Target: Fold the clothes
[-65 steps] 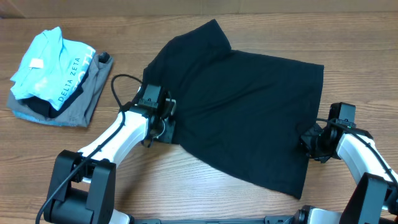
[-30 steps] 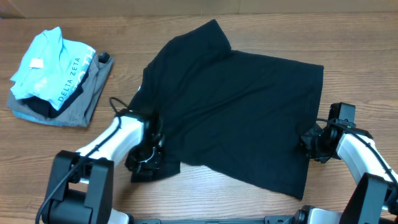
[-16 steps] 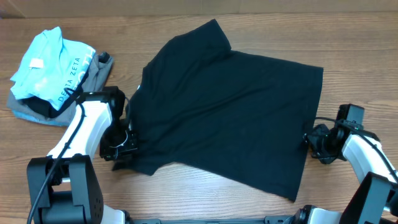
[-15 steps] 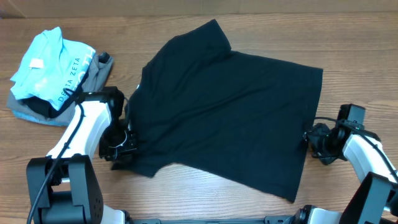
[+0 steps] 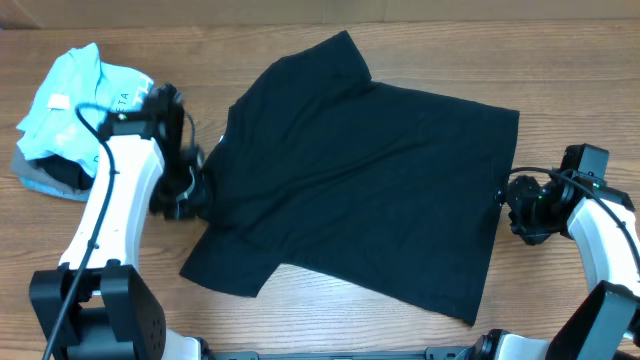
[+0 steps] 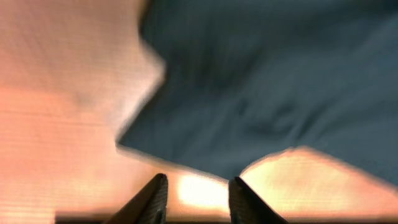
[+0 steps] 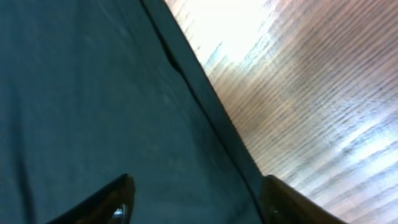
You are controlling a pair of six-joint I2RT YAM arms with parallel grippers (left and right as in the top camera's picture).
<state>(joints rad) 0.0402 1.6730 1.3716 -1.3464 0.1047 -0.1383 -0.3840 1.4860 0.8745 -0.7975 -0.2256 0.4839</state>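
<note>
Holding the left gripper (image 6: 196, 190) a little parted over the bare table (image 5: 300, 325), clasping nothing, with wood showing between the two dark fingertips. Hovering at the nine o'clock edge of the black T-shirt (image 5: 370, 170), near the sleeve (image 5: 228, 268) that is pointing toward seven o'clock. Spreading the right gripper (image 7: 199, 199) wide at the three o'clock side, straddling the hem's edge, pinching nothing, with the cloth lying flat beneath. Lying spread across the middle of the table, mostly flat, other sleeve (image 5: 340, 55) reaching toward twelve o'clock. Sitting at ten o'clock, well apart from the black cloth: light blue shirt (image 5: 60, 110), heaped on a grey garment (image 5: 30, 172) and partly hiding behind the left arm.
</note>
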